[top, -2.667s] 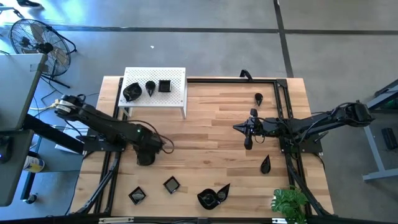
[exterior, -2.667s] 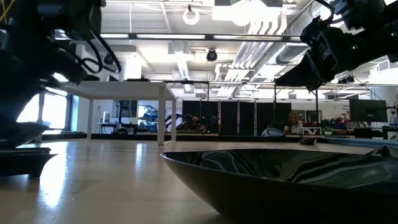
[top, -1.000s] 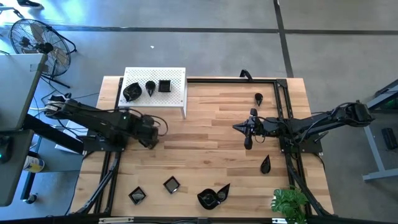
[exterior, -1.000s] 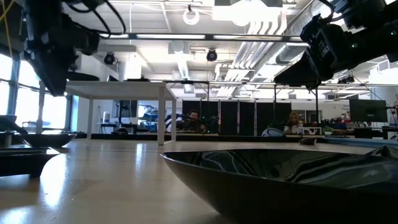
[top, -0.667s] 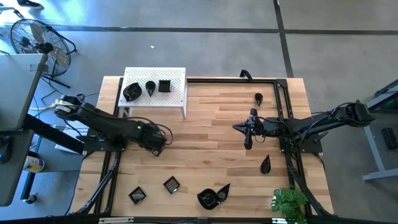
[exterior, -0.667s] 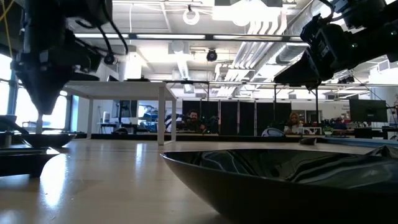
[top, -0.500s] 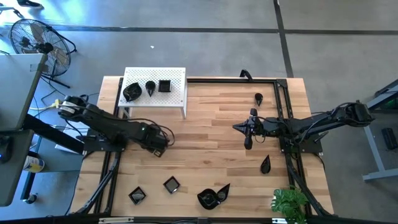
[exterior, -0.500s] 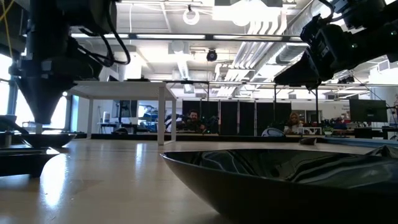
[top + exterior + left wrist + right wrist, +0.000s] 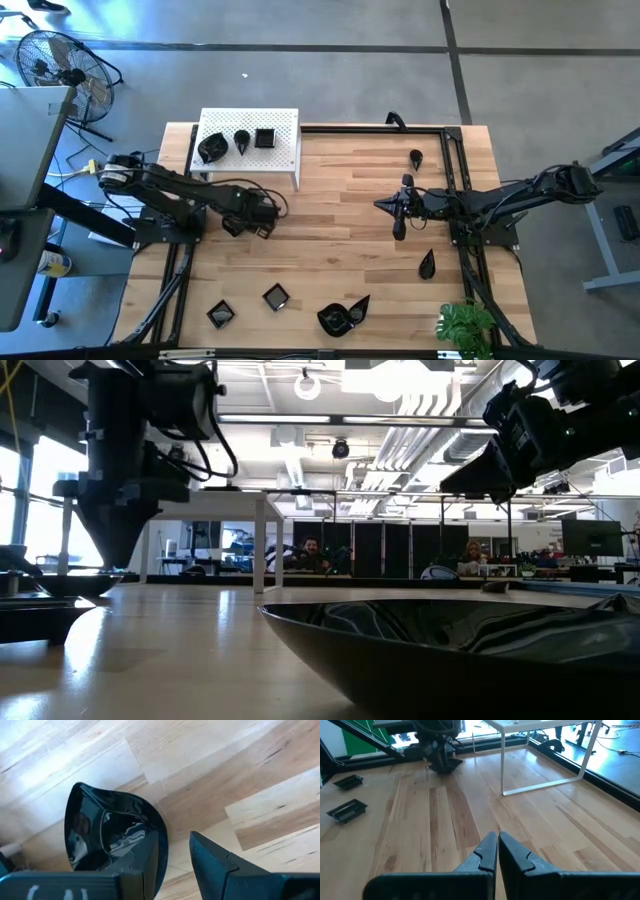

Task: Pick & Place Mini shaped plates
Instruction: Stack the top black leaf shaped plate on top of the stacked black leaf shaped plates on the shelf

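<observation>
My left gripper (image 9: 256, 218) points down over the table's left half, in front of the white stand, part open over a glossy black teardrop-shaped mini plate (image 9: 107, 827). The left wrist view shows that plate (image 9: 445, 766) low under the gripper. My right gripper (image 9: 400, 215) hovers over the right half, shut and empty (image 9: 497, 842). Three plates (image 9: 241, 141) rest on the white perforated stand (image 9: 285, 150). Several more lie on the wood: two square ones (image 9: 275, 296) and a wavy one (image 9: 340, 317) near the front edge, and teardrops (image 9: 427, 264) at the right. My left gripper is over the plate's rim (image 9: 161, 836) at the wide, rounded end. One finger (image 9: 145, 854) is over the dish and the other (image 9: 210, 862) outside. The fingers come from above, pointing down. The plate lies flat on the wood.
A black rail frame (image 9: 452, 180) runs along the table's far and right sides. A green plant (image 9: 465, 325) stands at the front right corner. The stand's legs (image 9: 503, 765) rise from the far left. Bare wood (image 9: 330, 230) lies between the two arms.
My left gripper has gone toward the table's right edge and now stands low over the wood. It has rolled a good way about its own axis. My right arm has kept still.
</observation>
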